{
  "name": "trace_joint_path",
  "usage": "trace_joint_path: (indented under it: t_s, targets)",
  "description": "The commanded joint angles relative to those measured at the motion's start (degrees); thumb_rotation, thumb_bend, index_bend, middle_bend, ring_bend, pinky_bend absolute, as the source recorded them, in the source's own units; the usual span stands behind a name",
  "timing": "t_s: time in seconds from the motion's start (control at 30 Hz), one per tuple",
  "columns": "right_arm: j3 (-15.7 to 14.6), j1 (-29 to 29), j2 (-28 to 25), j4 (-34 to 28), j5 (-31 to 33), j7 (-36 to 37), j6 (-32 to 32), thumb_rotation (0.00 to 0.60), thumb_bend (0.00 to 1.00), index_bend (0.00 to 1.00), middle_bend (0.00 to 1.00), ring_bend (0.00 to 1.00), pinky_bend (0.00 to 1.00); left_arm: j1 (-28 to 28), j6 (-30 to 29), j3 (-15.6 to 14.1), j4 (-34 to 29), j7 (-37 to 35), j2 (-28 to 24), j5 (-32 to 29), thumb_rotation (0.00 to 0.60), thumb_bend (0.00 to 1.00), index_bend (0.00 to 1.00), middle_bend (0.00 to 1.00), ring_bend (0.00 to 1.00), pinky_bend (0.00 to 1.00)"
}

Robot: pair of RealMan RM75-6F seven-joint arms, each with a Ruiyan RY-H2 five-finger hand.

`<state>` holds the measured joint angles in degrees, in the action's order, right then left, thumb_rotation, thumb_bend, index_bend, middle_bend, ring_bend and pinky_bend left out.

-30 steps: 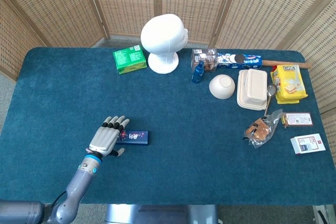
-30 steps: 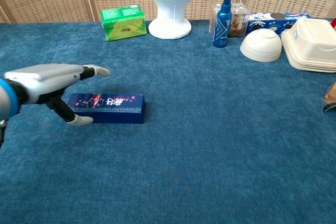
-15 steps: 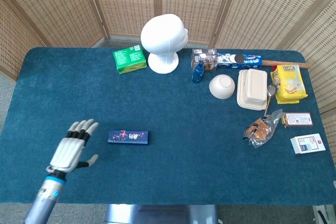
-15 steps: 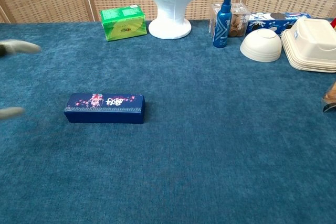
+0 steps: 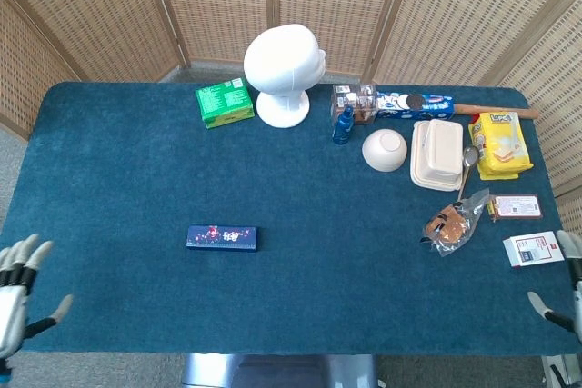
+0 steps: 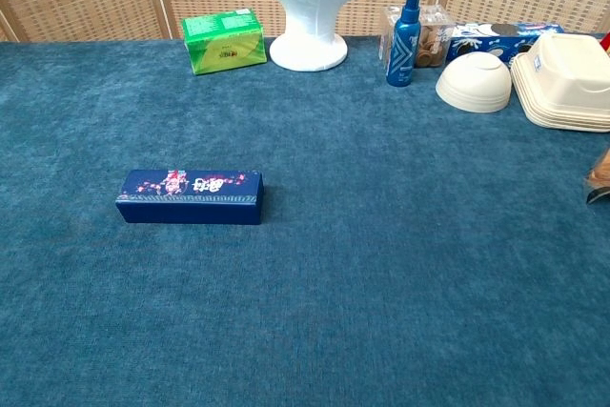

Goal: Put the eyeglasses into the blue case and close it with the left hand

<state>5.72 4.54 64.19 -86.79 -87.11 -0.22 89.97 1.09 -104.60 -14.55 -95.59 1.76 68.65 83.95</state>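
Well apart from the closed blue case [image 5: 222, 238], the left hand [image 5: 16, 295] hangs empty, fingers spread.

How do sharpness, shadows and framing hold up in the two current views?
Head view: sharp, evenly lit, no glare; the blue case casts almost no shadow; the left hand and right hand are cut off by the frame's lower corners. Chest view: also sharp; the case throws a faint shadow to its right; the foam head is cropped at the top, and neither hand shows.
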Motion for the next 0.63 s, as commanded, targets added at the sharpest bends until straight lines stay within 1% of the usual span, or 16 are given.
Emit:
trace_joint_path:
  t_s: [0.03, 0.2, 0.37, 0.53, 0.63]
  targets:
    - [-0.41, -1.2, 0.79, -1.98, -0.04, -2.48, -1.5, 0.561, 0.21, 0.0, 0.11, 0.0, 0.15, -3.4, -1.93, 0.14, 3.93, -2.42, -0.06, -0.46, 0.53, 0.24, 0.1, 0.0, 0.0, 0.0]
    - [-0.87, -2.22, 2.24, -3.07, -0.98, -4.75, -2.14, 0.559, 0.21, 0.0, 0.12, 0.0, 0.15, -5.65, -1.34, 1.32, 5.87, -5.01, 0.39, -1.86, 0.532, 0.24, 0.12, 0.0, 0.0, 0.0]
    - [-0.68, -3.48, 3.04, -3.48, -0.84, -5.58, -3.33, 0.562, 0.22, 0.0, 0.12, 0.0, 0.15, -5.64, 0.2, 3.08, 6.49, -6.5, 0.16, -1.6, 0.532, 0.24, 0.11, 0.0, 0.0, 0.0]
    - [-0.5, -4.24, 2.77, -3.37, -1.11, -4.75, -3.52, 0.563, 0.22, 0.0, 0.12, 0.0, 0.15, -5.09, 1.26, 4.52, 5.0, -5.41, -0.57, -0.32, 0.535, 0.24, 0.11, 0.0, 0.0, 0.0]
    - [-0.6, -4.4, 2.83, -2.82, -0.82, -3.56, -3.78, 0.566, 0.21, 0.0, 0.12, 0.0, 0.15, -4.96, 1.69, 4.8, 3.47, -4.67, -1.25, 0.85, 0.532, 0.24, 0.1, 0.0, 0.0, 0.0]
